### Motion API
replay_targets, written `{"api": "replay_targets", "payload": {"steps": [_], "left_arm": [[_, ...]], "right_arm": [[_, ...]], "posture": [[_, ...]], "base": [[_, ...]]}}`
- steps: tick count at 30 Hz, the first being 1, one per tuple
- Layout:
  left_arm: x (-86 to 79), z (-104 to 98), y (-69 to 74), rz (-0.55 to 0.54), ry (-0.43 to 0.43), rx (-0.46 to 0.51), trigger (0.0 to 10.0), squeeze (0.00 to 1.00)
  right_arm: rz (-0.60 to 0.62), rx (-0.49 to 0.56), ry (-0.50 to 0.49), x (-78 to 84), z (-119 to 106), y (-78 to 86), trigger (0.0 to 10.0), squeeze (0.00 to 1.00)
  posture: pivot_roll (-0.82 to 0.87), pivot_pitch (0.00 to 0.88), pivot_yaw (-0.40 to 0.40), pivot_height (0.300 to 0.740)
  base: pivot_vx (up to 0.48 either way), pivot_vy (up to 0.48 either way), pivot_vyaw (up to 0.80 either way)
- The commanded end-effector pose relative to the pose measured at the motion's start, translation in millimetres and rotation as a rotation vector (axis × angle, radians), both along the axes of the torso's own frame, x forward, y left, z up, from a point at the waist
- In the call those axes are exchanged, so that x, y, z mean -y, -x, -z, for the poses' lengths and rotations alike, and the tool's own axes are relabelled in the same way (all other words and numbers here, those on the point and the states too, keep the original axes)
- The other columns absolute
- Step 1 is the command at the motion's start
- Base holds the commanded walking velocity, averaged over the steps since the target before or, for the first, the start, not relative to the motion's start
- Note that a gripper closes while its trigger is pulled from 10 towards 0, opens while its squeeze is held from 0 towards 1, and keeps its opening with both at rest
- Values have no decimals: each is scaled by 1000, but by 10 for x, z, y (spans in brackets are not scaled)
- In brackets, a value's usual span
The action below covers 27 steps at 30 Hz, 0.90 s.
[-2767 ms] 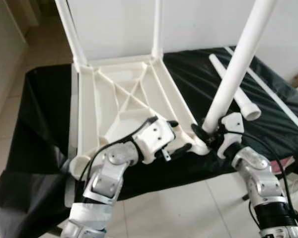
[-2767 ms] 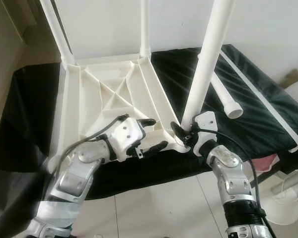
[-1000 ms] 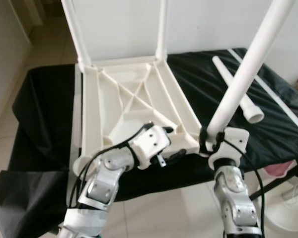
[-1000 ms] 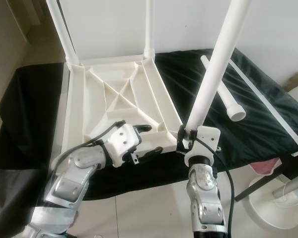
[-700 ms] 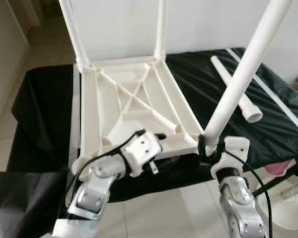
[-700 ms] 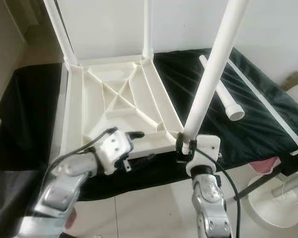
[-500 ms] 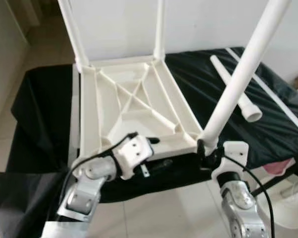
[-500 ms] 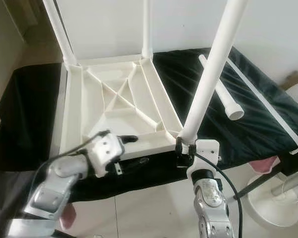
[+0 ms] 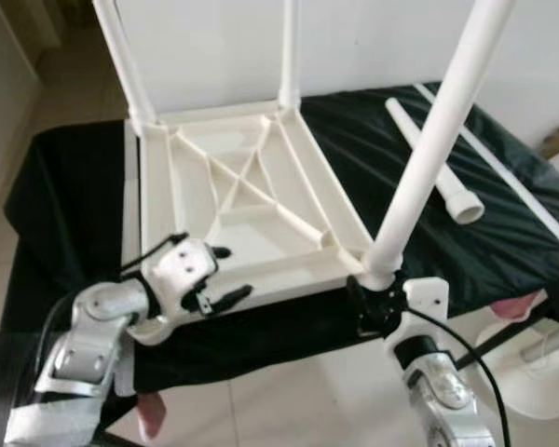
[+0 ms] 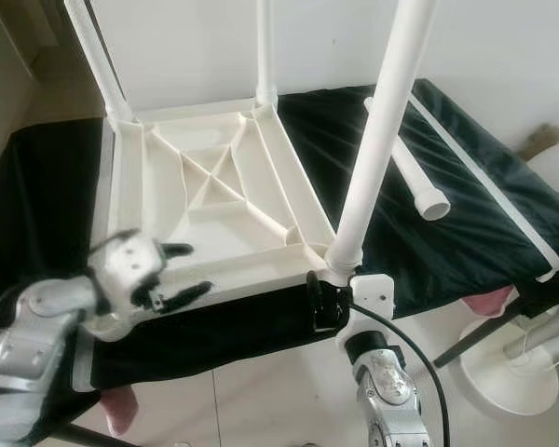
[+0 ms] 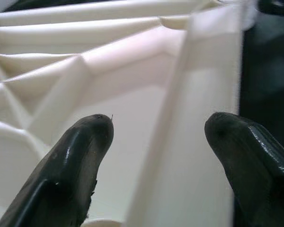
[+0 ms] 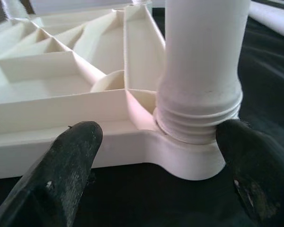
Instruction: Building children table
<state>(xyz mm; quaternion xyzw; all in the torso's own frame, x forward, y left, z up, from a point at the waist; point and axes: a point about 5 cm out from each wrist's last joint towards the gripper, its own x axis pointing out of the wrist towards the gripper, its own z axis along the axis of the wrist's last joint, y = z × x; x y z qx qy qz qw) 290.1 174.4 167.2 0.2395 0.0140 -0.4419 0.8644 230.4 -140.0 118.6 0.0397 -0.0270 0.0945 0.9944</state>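
Three legs stand on the upturned tabletop (image 9: 233, 200) at frame centre. My left gripper (image 9: 214, 277) spreads open over its near rim, lower left. My right gripper (image 12: 161, 175) is parted around the near-right leg (image 9: 429, 149), apparently without contact.

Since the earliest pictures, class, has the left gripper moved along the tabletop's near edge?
Yes. The left gripper has slid along the upturned tabletop's near rim toward the robot's left, away from the corner where the upright leg stands.
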Motion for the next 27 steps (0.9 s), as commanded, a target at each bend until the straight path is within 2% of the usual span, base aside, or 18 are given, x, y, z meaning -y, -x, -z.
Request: {"api": "replay_targets", "payload": {"steps": [1,7,13,17,23,27], "left_arm": [[-54,9,-9,-25,5,-5,10000,0],[-249,-78,-88,-106,40,23,10000,0],[-493,-180,-212,-235,72,69,10000,0],[-538,-200,-233,-261,79,85,10000,0],[-761,-240,-241,-327,83,93,10000,0],[-823,-252,-237,-341,78,97,10000,0]], "right_arm": [[-65,-3,-18,-89,4,-4,10000,0],[-187,-1,-65,-191,-26,-10,10000,0],[-315,-21,-91,-328,-6,20,10000,0],[-344,-25,-90,-347,-3,19,10000,0],[-401,-28,-95,-345,-15,49,10000,0],[-439,-35,-99,-345,-23,87,10000,0]], "posture": [[-2,91,-11,740],[12,72,-17,740],[20,53,-21,740],[21,49,-23,740],[27,37,-25,740],[29,37,-26,740]], "base": [[0,0,0],[0,0,0],[0,0,0],[0,0,0],[0,0,0],[0,0,0]]}}
